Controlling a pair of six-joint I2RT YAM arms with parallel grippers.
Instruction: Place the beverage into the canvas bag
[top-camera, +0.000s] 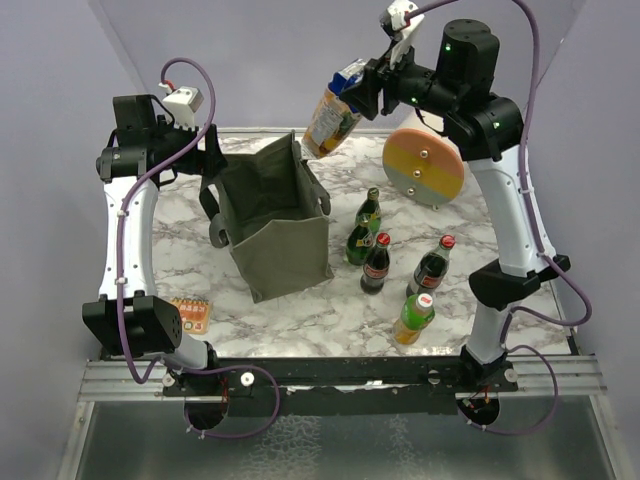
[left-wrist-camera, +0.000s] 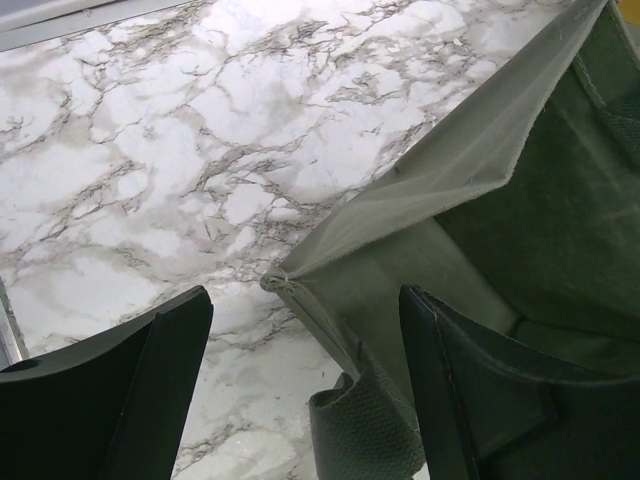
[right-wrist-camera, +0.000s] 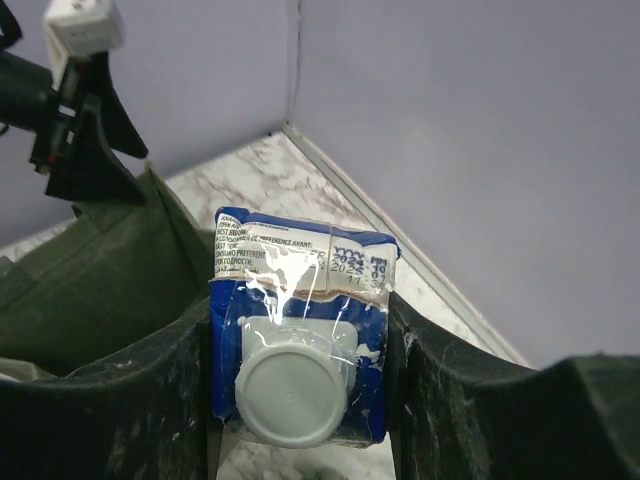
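Note:
The canvas bag (top-camera: 275, 235) is an olive-green tote, upright and open-mouthed, left of the table's middle. My left gripper (top-camera: 210, 150) is open at the bag's back-left corner. In the left wrist view its jaws (left-wrist-camera: 305, 390) straddle the bag's corner seam (left-wrist-camera: 300, 300) and a handle loop (left-wrist-camera: 365, 430) without pinching them. My right gripper (top-camera: 365, 90) is shut on the beverage, a carton (top-camera: 333, 115) with a yellow body and blue top. It holds the carton tilted in the air above the bag's back-right rim. In the right wrist view the carton's white cap (right-wrist-camera: 290, 395) sits between the fingers, with the bag (right-wrist-camera: 90, 270) below left.
Two green bottles (top-camera: 365, 225), two red-capped cola bottles (top-camera: 376, 262) (top-camera: 432, 265) and a green-orange bottle (top-camera: 413, 318) stand right of the bag. A cream-and-orange disc is at the back right. An orange packet (top-camera: 190, 312) lies front left. Purple walls close the back.

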